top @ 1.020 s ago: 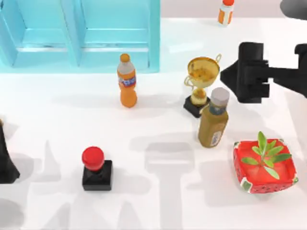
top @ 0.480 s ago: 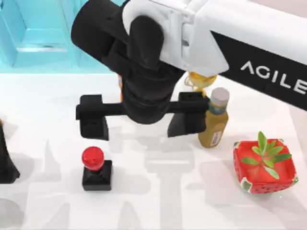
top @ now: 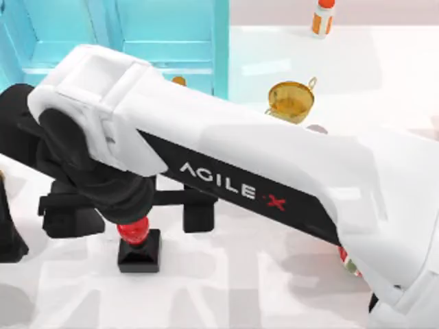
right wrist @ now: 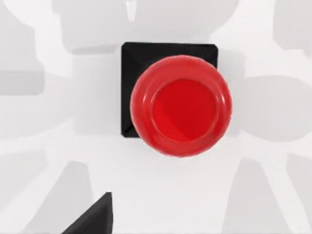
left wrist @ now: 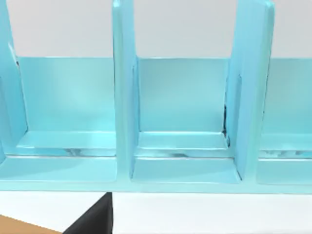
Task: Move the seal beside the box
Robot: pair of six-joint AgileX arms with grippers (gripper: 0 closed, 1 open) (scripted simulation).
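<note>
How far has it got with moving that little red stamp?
Done: the right gripper is above the seal, fingers open either side. In hand: closing in to grip. Left: lifting the seal, which stands on the table, and carrying it to the box, mostly hidden under the arm.

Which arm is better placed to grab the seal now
Right. The right claw hangs open directly above the seal, fingers straddling its red knob. The left arm is parked at the table's left edge.

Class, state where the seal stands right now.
In the top view the seal stands on the table's front left, directly under the right gripper, whose open fingers straddle it.
</note>
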